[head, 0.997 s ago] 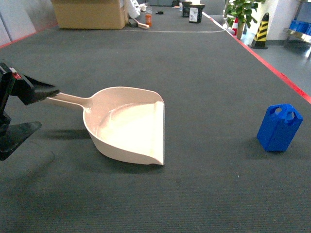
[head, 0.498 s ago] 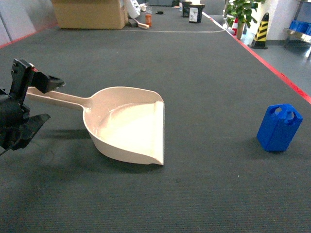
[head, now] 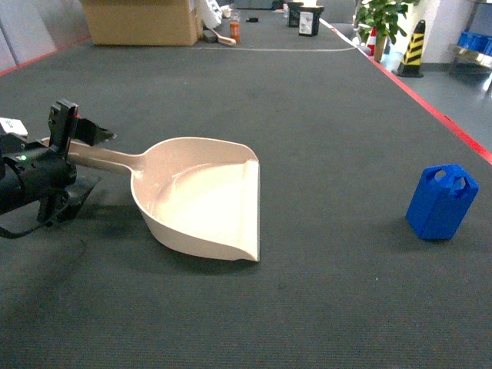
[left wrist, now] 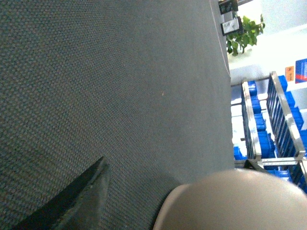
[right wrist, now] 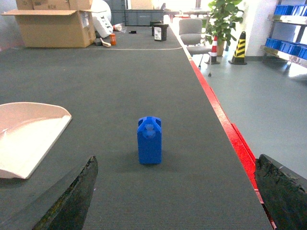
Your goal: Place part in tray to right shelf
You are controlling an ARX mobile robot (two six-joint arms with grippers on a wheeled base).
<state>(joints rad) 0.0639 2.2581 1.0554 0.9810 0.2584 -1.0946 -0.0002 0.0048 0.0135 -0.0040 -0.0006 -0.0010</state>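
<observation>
My left gripper (head: 77, 157) has swung in over dustpan (head: 201, 198) handle since a second ago; jaws wide, astride handle end, nothing gripped. Step: grasping handle; next, close. Right gripper (right wrist: 177, 191) spread wide, empty. Blue block (head: 441, 202) upright on carpet, well right of dustpan. Dustpan empty.

Even, diffuse overhead light is being cast over the scene. A soft shadow is being thrown under the tray (head: 201, 196) and beside the part (head: 441, 202). In the left wrist view, the tray's handle end, between the left gripper's fingers (left wrist: 72, 199), is being rendered blurred, and the bright background is being washed out. In the right wrist view, both fingers (right wrist: 72, 201) are being shown soft, while the part ahead is being kept sharp.
</observation>
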